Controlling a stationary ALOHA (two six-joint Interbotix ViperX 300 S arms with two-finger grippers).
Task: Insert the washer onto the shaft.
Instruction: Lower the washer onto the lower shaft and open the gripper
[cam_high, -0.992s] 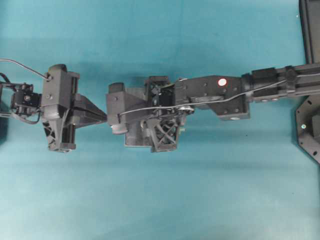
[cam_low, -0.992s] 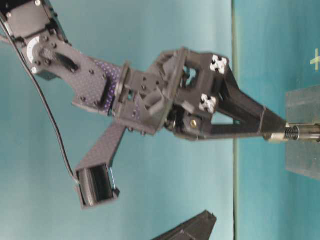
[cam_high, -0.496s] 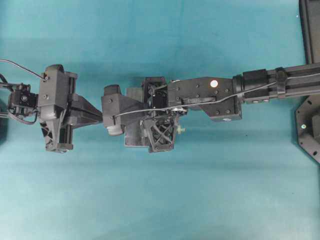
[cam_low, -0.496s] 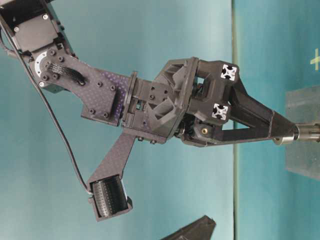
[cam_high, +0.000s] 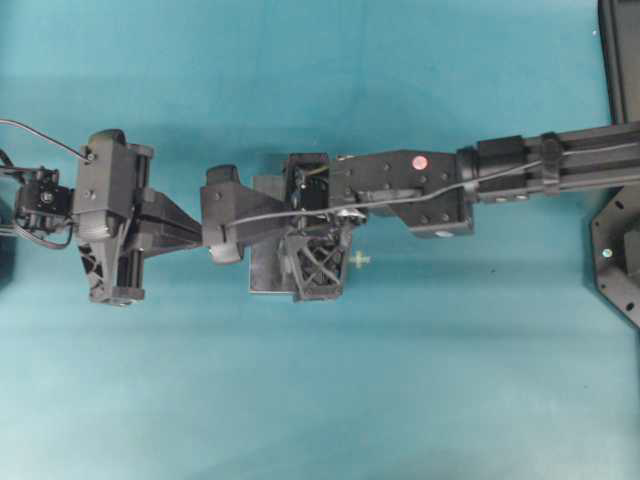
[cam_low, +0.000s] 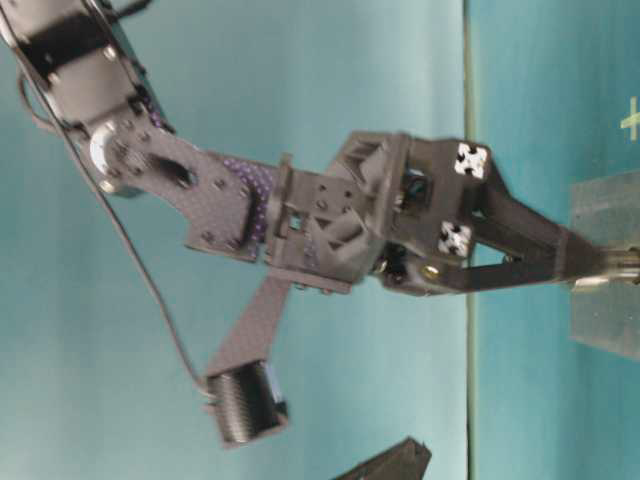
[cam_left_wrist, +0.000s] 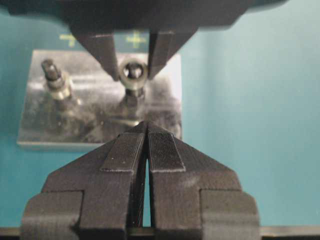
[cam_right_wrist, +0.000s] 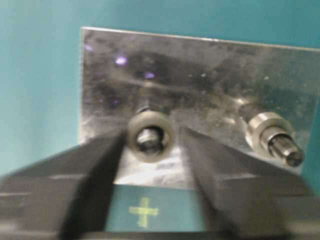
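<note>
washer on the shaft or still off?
On. In the right wrist view the washer rings the shaft, with the right gripper jaws standing apart beside it.

Flat teal matte tabletop (cam_high: 320, 400) spans the whole workspace under even, diffuse light. Plain teal backdrop wall (cam_low: 300, 80) rises behind it. Small yellow cross marking (cam_high: 360, 261) on tabletop.

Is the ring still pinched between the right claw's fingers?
No, the fingers of the right claw stand apart from the ring, which sits around the post.
</note>
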